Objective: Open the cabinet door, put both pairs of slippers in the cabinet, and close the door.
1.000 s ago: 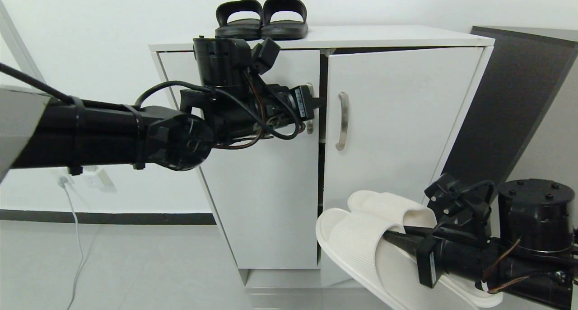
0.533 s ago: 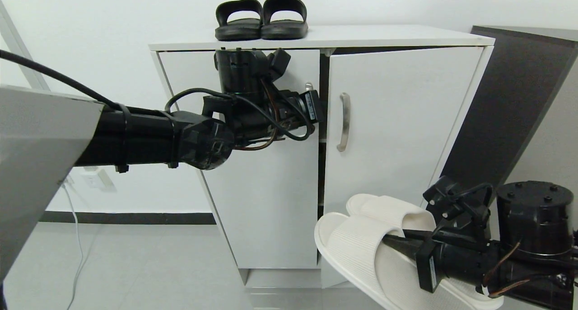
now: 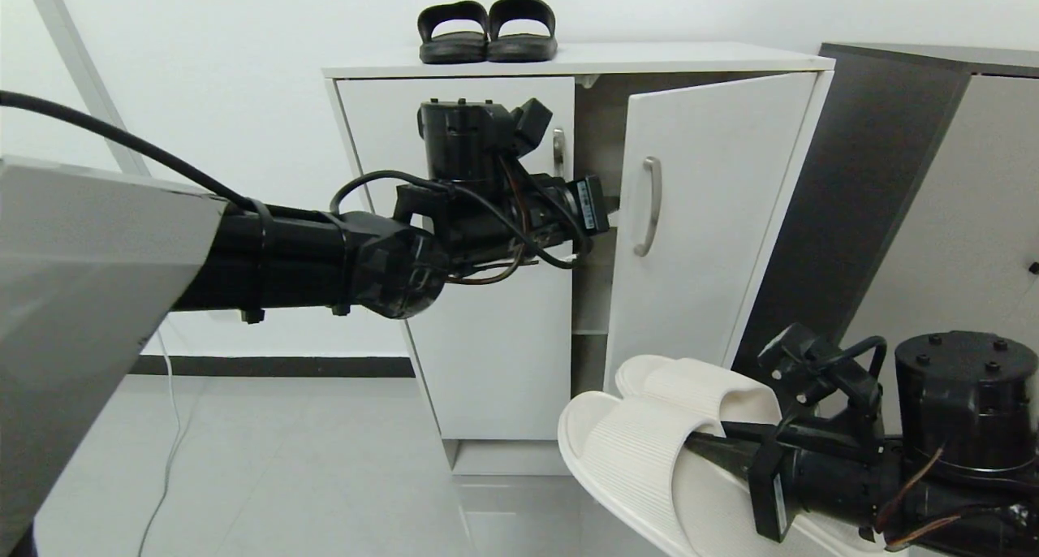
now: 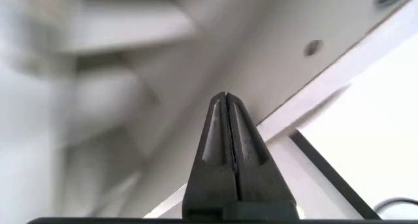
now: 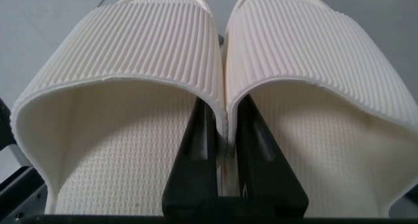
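Head view: right door (image 3: pixel 706 216) is ajar, left door (image 3: pixel 495 346) is closed, and a shelf (image 3: pixel 591 330) is visible through the gap. The left gripper (image 3: pixel 607 208) sits at the right door's free edge, beside the handle (image 3: pixel 647 206), not on it. My read is that the door is being opened by pushing its inner edge. To do it well, follow the door's arc about the far-side hinge, keep contact on the inner face so the tip doesn't slip off, and open it wide enough for a pair held side by side. Watch the white slippers (image 3: pixel 649 427): they hang low, just in front of the door's lower part, so the right arm likely needs to stay back from the swing. Black slippers (image 3: pixel 487 29) sit on the cabinet (image 3: pixel 649 53) top, not yet stowed. Left wrist view settles the jaw state, which the head view can't resolve: the fingers (image 4: pixel 215 132) are pressed fully together with nothing held, and a white panel is close beyond them. Right wrist view shows the grip itself: the right gripper (image 5: pixel 225 139) is clamped on the two touching inner strap walls of the white pair, one finger inside each slipper. Neither wrist view gives the door angle or the black pair, so use the head view for those.
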